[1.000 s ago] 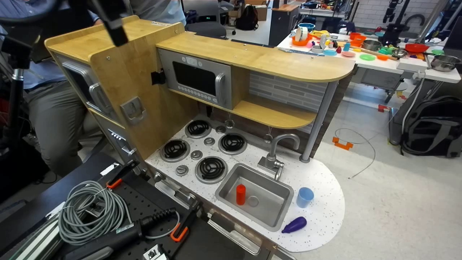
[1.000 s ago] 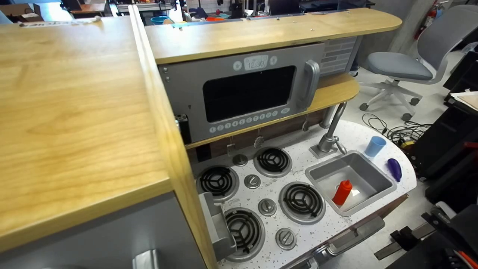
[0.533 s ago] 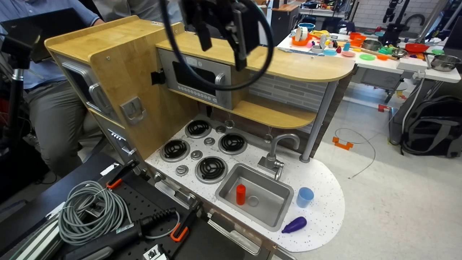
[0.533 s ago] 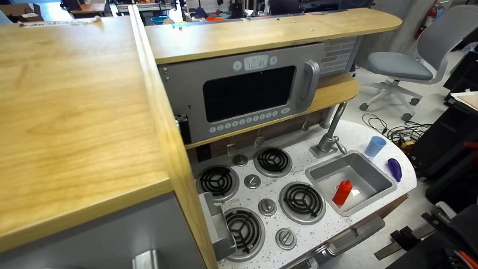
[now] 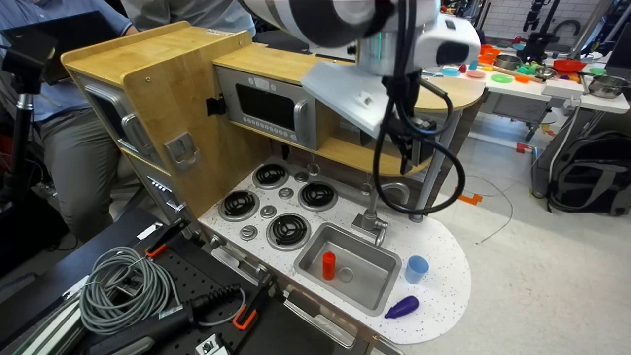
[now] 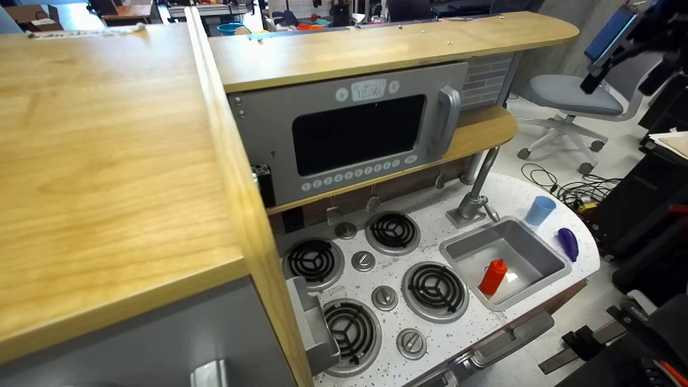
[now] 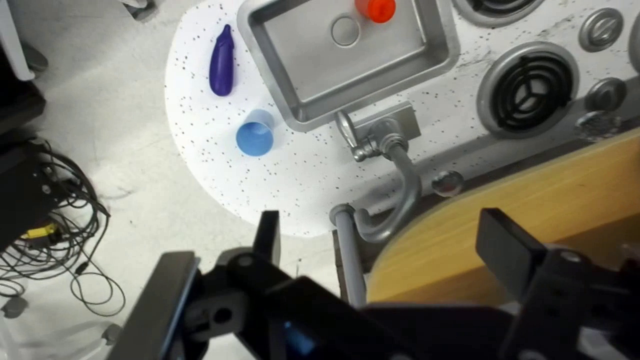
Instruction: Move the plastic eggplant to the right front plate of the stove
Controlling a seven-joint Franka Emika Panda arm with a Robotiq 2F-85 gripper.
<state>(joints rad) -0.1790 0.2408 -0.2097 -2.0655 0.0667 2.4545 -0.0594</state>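
The plastic eggplant (image 5: 402, 306), glossy purple, lies on the white speckled counter right of the sink. It also shows in an exterior view (image 6: 568, 244) and in the wrist view (image 7: 222, 62). The right front plate (image 5: 289, 231) is the black coil burner nearest the sink's front, bare in both exterior views (image 6: 435, 290); the wrist view cuts it at the top edge (image 7: 495, 7). The stove (image 5: 268, 198) has several such burners. My gripper (image 7: 381, 220) is open and empty, high above the counter's back right, near the shelf's rounded end and away from the eggplant. It is blurred in an exterior view (image 6: 621, 83).
The sink (image 5: 365, 276) holds a red bottle (image 5: 329, 266). A blue cup (image 5: 417, 269) stands beside the eggplant. The faucet (image 7: 407, 190), the grey post (image 7: 350, 255) and the wooden shelf (image 7: 460, 250) rise below and beside my gripper.
My arm has swung from the upper left towards the right and lower, past the microwave to the shelf's right end. The gripper has entered an exterior view at top right. The eggplant has not moved.
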